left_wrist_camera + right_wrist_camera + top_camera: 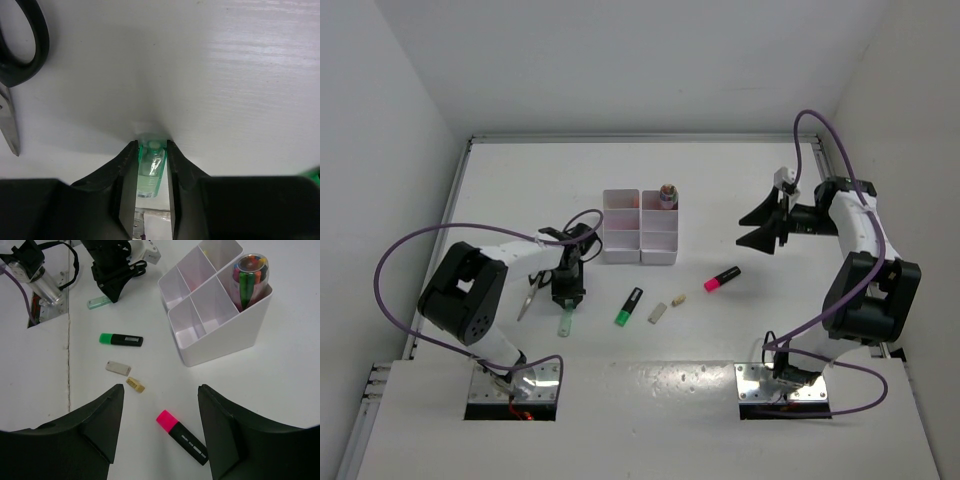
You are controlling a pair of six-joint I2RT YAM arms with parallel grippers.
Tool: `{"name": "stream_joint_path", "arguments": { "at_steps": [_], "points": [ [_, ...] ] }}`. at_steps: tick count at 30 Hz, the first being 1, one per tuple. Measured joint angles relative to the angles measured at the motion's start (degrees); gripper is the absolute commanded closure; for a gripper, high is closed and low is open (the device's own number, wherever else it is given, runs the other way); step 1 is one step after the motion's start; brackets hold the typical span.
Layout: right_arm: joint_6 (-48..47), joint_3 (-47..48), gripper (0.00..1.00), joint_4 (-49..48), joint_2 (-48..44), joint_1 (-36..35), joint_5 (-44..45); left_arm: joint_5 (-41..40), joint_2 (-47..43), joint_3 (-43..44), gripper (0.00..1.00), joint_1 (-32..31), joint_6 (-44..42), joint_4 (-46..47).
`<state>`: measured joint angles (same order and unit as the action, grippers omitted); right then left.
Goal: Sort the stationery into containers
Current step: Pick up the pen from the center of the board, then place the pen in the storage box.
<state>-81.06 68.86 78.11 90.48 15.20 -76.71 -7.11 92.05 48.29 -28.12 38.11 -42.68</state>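
The left tool (151, 146) is clamping the small translucent green item (149, 172) between its fingers, low on the worktop (225, 75), with the scissors (42, 35) lying just to its left. The right tool (160, 391) is hanging spread wide, gripping nothing; the pink highlighter (182, 432) is lying right beneath it and the organiser (225, 335) is sitting ahead, rightward.

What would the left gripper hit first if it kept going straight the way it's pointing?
The table. The left gripper points down at it, fingers either side of the small translucent green item, tips seemingly at the surface, though depth is hard to judge.
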Motion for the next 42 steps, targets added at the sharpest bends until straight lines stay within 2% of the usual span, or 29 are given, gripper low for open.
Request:
{"name": "stream_joint_path", "arguments": {
  "at_steps": [12, 16, 17, 20, 25, 31, 36, 42],
  "points": [
    [0.00, -0.59, 0.38, -0.02, 0.00, 0.46, 0.00, 1.75, 0.00, 0.81, 0.86, 1.09, -0.11, 0.83],
    [0.00, -0.59, 0.38, -0.02, 0.00, 0.46, 0.00, 3.58, -0.02, 3.04, 0.94, 2.56, -0.24, 1.90],
    [0.00, -0.59, 0.38, -0.02, 0.00, 0.46, 0.00, 4.17, -0.13, 4.02, 0.98, 2.75, -0.42, 2.05],
    [0.00, -0.59, 0.38, 0.00, 0.00, 0.46, 0.00, 6.29, -1.11, 7.96, 1.00, 3.04, -1.40, 2.29],
    [-0.02, -0.59, 0.44, 0.00, 0.00, 0.46, 0.00, 8.87, -5.16, 16.92, 1.00, 3.04, -2.34, 2.89],
    [-0.15, -0.59, 0.46, 0.00, 0.00, 0.46, 0.00, 8.72, -6.54, 27.91, 1.00, 2.97, -2.91, 4.76],
    [-0.17, -0.59, 0.46, 0.00, 0.00, 0.46, -0.02, 3.04, -7.37, 28.22, 1.00, 1.79, -1.49, 11.30],
    [-0.17, -0.59, 0.46, -0.02, 0.22, 0.46, 0.00, -12.92, -13.22, 17.29, 1.00, -4.68, 5.62, 25.42]
  ]
}}
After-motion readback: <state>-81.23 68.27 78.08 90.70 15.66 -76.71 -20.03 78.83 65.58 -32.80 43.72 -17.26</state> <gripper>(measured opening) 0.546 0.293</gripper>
